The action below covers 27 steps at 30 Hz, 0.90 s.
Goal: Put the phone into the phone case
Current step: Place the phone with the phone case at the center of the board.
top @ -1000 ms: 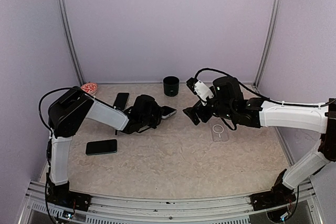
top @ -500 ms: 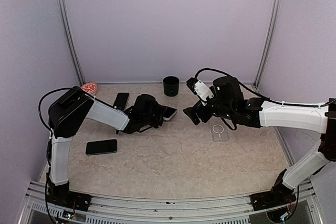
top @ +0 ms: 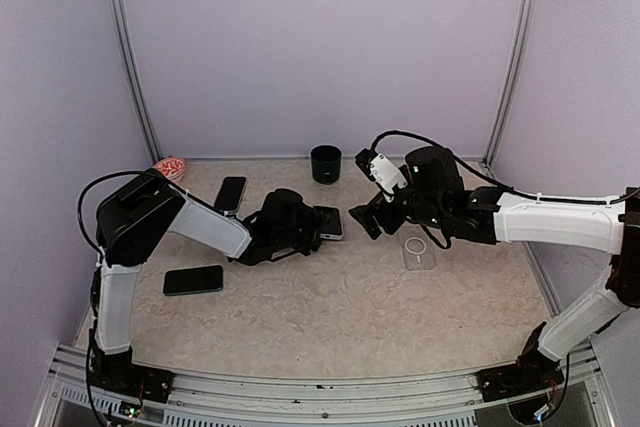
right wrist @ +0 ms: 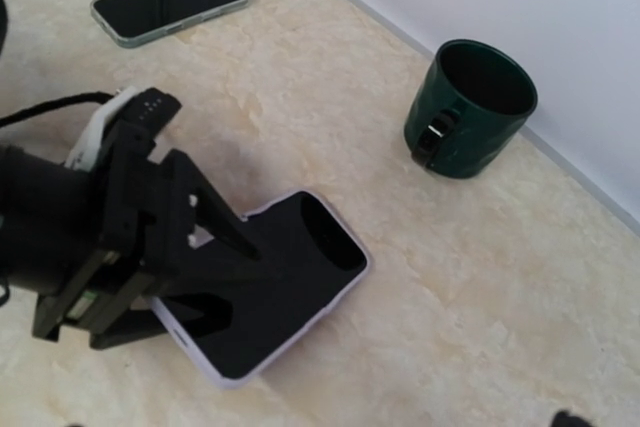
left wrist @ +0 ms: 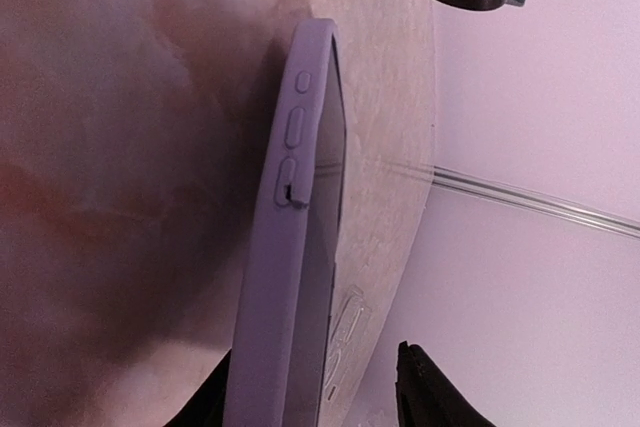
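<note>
Since a second ago our left arm (top: 200, 227) has swung toward the middle of the table (top: 350, 317), taking the phone (right wrist: 300, 267) with it, and its jaws have eased apart. Our right arm (top: 550, 219) has held its place.

The left gripper (top: 308, 228) straddles the phone's near end with its fingers spread, one standing clear of the screen in the wrist view. The right gripper (top: 362, 219) hangs wide open near the phone's far end, holding nothing.

The phone is screen-up, still tilted off the table, between the two grippers, inside the lilac case (left wrist: 265, 277), whose rim wraps its edge.

We judge the seating done and the release in hand. Next we would draw the left gripper straight back without dragging the phone, then check the corners.
</note>
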{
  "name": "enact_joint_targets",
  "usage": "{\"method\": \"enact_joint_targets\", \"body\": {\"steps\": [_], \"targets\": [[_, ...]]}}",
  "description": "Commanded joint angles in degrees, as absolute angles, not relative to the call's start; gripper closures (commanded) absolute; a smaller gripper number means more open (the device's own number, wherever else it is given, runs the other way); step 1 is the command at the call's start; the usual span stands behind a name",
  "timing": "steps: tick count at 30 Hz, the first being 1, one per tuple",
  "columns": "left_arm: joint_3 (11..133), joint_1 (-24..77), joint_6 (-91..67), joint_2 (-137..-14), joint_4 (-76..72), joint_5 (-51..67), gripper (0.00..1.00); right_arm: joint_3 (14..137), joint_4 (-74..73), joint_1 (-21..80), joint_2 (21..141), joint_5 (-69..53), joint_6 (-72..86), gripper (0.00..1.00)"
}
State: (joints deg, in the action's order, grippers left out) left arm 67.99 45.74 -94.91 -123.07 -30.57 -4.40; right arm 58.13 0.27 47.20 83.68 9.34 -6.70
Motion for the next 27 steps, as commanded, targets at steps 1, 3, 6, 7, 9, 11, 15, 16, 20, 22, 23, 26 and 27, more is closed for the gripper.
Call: {"method": "enact_joint_targets", "body": {"steps": [1, 3, 6, 7, 9, 11, 15, 16, 20, 22, 23, 26, 27], "targets": [[65.5, 45.4, -94.2, -120.8, -33.9, -3.9, 0.52, 57.0, 0.4, 46.5, 83.1, 9.7, -6.2, 0.0], [64.4, 45.2, -94.2, -120.4, -34.4, -3.6, 0.52, 57.0, 0.4, 46.5, 83.1, 9.4, -6.1, 0.0], [62.2, 44.9, -94.7, -119.8, -35.8, -3.1, 0.51, 56.8, 0.4, 46.5, 83.2, 9.2, -6.0, 0.01], [61.7, 44.9, -94.8, -119.7, -36.2, -2.8, 0.51, 56.7, 0.5, 46.5, 83.3, 9.2, -6.0, 0.0], [61.1, 45.0, -94.9, -119.5, -36.8, -2.2, 0.49, 56.7, 0.7, 46.4, 83.6, 9.2, -6.0, 0.0], [60.5, 45.2, -95.0, -119.2, -37.3, -1.8, 0.46, 56.8, 0.8, 46.4, 84.0, 8.9, -5.9, 0.0], [59.2, 45.7, -95.2, -118.2, -38.0, -1.5, 0.43, 56.8, 0.8, 46.4, 84.6, 8.7, -5.7, 0.0], [58.9, 45.9, -95.3, -117.8, -38.1, -1.5, 0.42, 56.8, 0.9, 46.5, 84.6, 8.6, -5.7, 0.0], [57.7, 46.4, -95.4, -116.6, -38.8, -1.0, 0.41, 56.8, 0.9, 46.4, 84.8, 8.5, -5.8, 0.0], [56.7, 46.4, -95.7, -115.9, -39.6, -0.4, 0.41, 56.8, 0.8, 46.4, 84.9, 8.5, -6.0, 0.0], [56.2, 46.5, -95.8, -115.2, -39.9, -0.4, 0.41, 56.9, 0.7, 46.3, 85.1, 8.5, -6.2, 0.0], [54.3, 46.6, -95.4, -113.6, -40.2, -0.3, 0.39, 57.1, 0.4, 46.4, 86.0, 8.7, -6.7, 0.0], [53.7, 46.6, -95.3, -112.7, -40.2, -0.3, 0.38, 57.2, 0.4, 46.3, 86.4, 8.8, -6.9, 0.01]]}}
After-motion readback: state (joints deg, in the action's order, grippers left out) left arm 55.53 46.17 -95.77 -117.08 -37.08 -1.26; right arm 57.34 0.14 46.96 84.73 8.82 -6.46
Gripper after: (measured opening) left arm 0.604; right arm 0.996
